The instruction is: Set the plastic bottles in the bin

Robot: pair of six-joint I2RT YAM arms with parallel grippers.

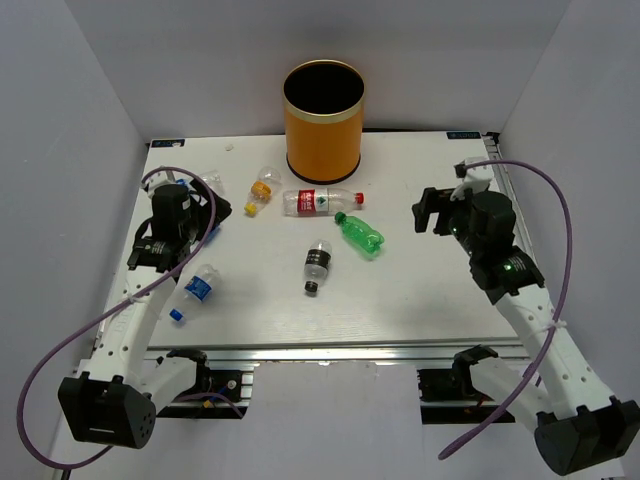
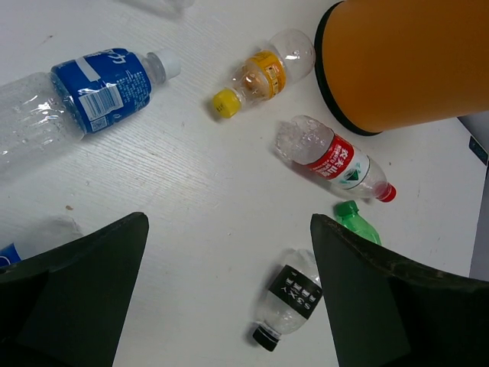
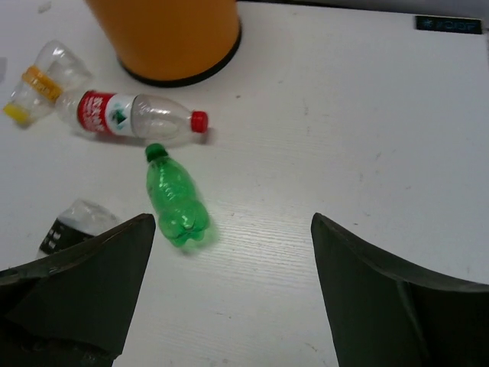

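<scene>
Several plastic bottles lie on the white table. A yellow-capped one [image 1: 261, 188], a red-label one [image 1: 322, 201], an all-green one [image 1: 360, 234] and a black-label one [image 1: 317, 266] lie in front of the tall orange bin [image 1: 323, 120]. A blue-label bottle [image 1: 195, 291] lies near the front left, and another [image 2: 84, 92] lies by the left arm. My left gripper [image 1: 218, 212] is open and empty above the table's left side, with the black-label bottle [image 2: 294, 298] well off to its right. My right gripper [image 1: 430, 210] is open and empty, right of the green bottle [image 3: 176, 199].
Grey walls enclose the table on the left, back and right. The table's front edge [image 1: 330, 350] runs just ahead of the arm bases. Purple cables [image 1: 560, 210] loop off both arms. The bin stands at the back centre against the wall.
</scene>
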